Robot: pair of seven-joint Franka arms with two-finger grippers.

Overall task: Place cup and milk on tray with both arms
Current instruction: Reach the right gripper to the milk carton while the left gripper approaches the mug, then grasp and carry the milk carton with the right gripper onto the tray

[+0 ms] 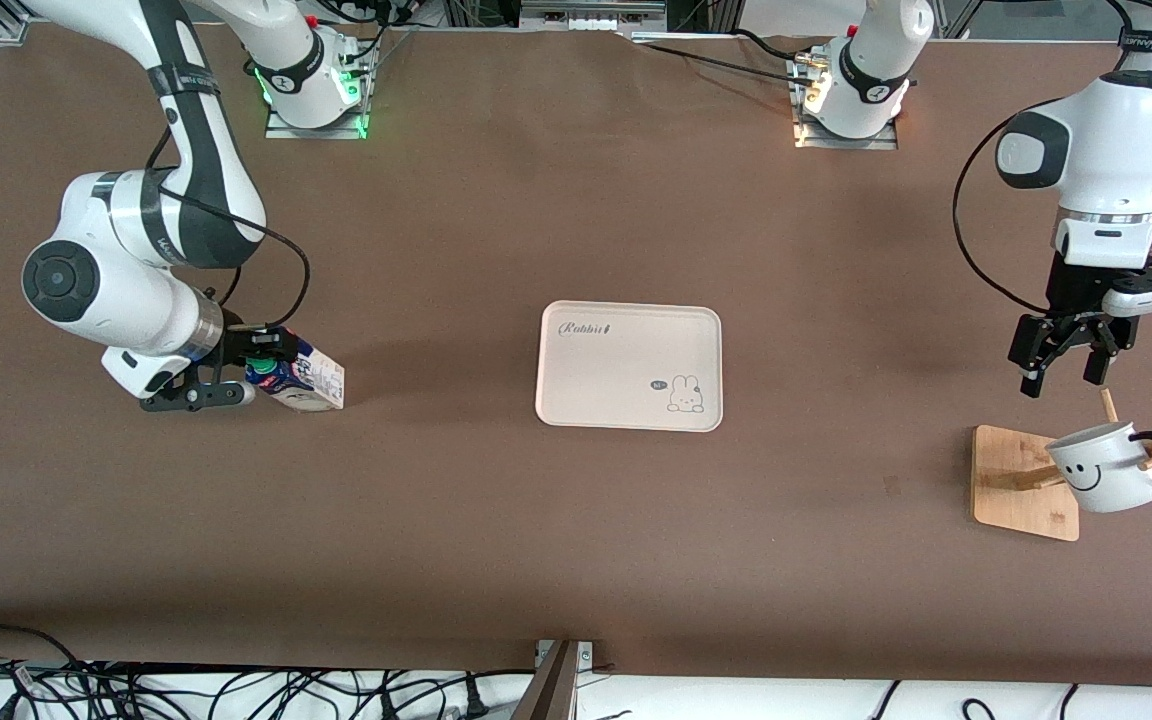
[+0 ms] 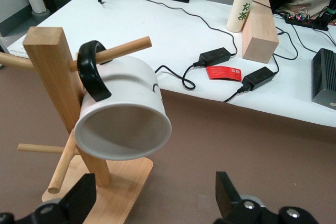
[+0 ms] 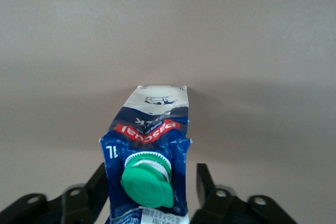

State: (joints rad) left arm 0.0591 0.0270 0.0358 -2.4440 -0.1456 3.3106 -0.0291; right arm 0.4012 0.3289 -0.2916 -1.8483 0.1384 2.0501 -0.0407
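One blue, green-capped milk (image 1: 308, 375) carton.

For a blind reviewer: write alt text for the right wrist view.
A blue and white milk carton with a green screw cap stands between the two black fingers of the right tool, which flank it with slim gaps still visible on each side. Plain brown table fills the rest of the view.
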